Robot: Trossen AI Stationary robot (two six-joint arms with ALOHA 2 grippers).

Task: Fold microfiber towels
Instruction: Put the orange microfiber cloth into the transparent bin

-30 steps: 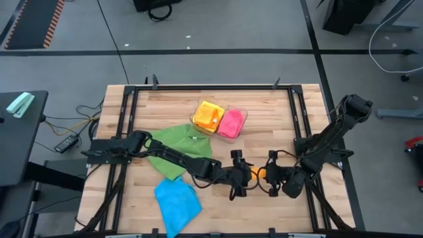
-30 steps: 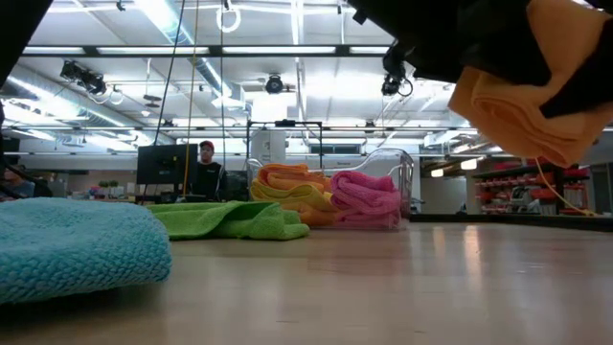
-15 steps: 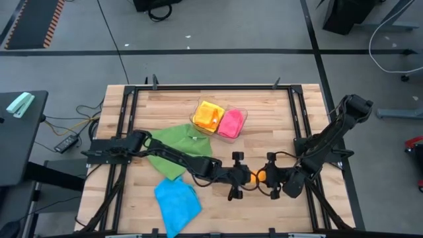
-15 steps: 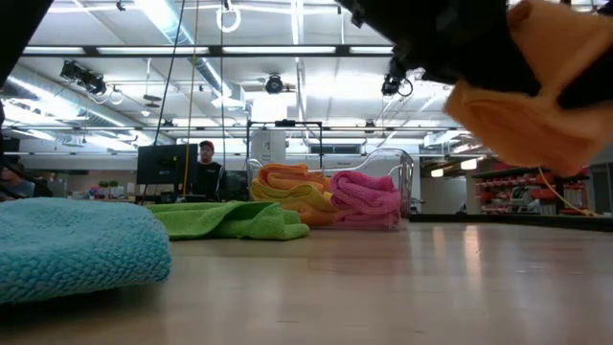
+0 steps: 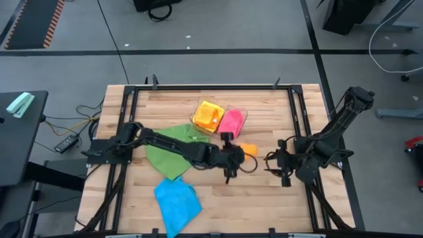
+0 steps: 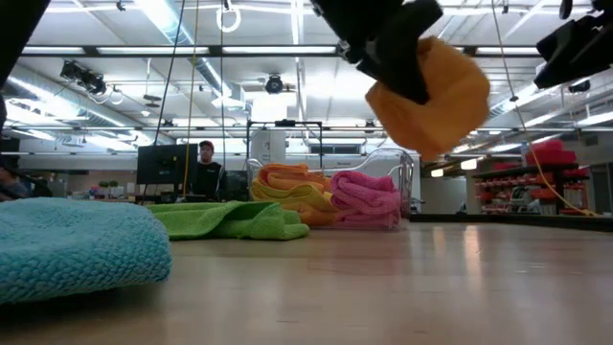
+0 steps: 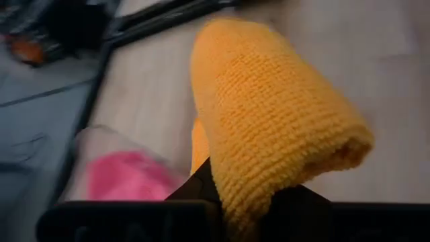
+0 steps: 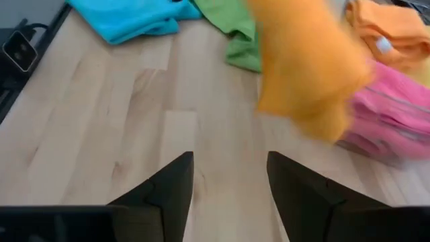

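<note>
My left gripper (image 5: 232, 157) clamps the folded orange towel (image 5: 248, 149), tray (image 5: 242, 118) just beyond it; right gripper (image 5: 281, 163) spread empty, farther off

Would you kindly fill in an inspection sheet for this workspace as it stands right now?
Surface: wooden table, flat, bare wood at the front.
Job's things: folded orange towel held in the air; green towel and blue towel lie loose on the table; orange, yellow and pink towels in the clear tray.
Clutter: nothing seen.
Grippers: left gripper shut on the orange towel, near the tray; right gripper open, empty, to the right of it.
Cables: loose wires on the floor left of the table.
Surroundings: a person far behind the table, monitors, ceiling lights.
</note>
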